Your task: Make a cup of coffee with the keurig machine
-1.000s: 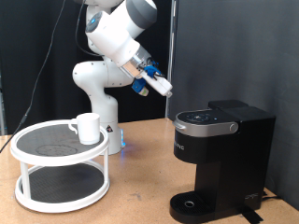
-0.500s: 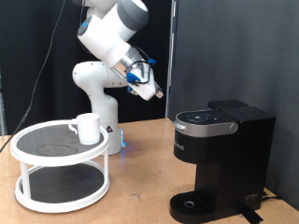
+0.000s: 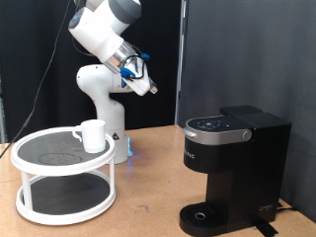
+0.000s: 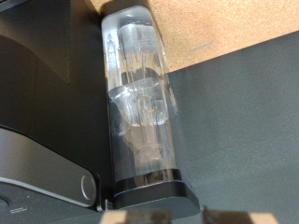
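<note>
1. One arm, one gripper (image 3: 146, 85): up in the air in the exterior view's upper middle, above and to the left of the machine, well clear of everything on the table.
2. Gripper state: can't tell how far the fingers are apart at this size. Nothing visibly held between them.
3. One cup (image 3: 92, 134): white, upright, on the top tier of the white two-tier stand (image 3: 65, 180) at the exterior view's left. Handle points to the exterior view's left. Well apart from the gripper.
4. One keurig machine (image 3: 233, 168): black, on the wooden table (image 3: 148, 202) at the exterior view's right. Lid down, grey button panel on top, round drip tray base at the bottom with no cup on it.
5. Wrist view: black machine body plus one clear water tank (image 4: 140, 103) on its side, table surface and dark backdrop beyond. Fingertips visible at the bottom edge of that view.
6. Cup and machine sit well apart, stand on one side, machine on the other.
</note>
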Controlling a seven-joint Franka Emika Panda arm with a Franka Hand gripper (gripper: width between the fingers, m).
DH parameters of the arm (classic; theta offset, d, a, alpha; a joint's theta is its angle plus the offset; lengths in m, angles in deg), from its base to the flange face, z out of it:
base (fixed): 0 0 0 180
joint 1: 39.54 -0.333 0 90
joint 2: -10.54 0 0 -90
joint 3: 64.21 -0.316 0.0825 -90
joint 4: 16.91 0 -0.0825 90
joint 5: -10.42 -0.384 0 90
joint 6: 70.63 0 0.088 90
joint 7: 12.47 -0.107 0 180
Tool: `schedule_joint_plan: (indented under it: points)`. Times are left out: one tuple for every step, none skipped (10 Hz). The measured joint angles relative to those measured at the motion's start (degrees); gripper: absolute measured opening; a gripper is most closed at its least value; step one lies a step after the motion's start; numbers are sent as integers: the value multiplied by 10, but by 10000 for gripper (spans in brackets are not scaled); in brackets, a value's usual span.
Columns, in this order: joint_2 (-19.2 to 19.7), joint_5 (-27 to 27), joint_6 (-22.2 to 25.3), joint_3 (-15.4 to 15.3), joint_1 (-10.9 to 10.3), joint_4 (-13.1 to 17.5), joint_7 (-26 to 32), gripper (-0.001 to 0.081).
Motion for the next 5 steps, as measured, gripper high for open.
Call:
schedule_joint_plan:
  points:
    - [0, 0, 3, 0, 1, -2, -16, 0]
    - [-2, 10, 5, -1, 7, -5, -46, 0]
    - [-9, 28, 5, -2, 16, -8, -62, 0]
    - [-24, 40, -13, -3, 30, -16, -64, 0]
    - [-42, 51, -32, -4, 44, -25, -64, 0]
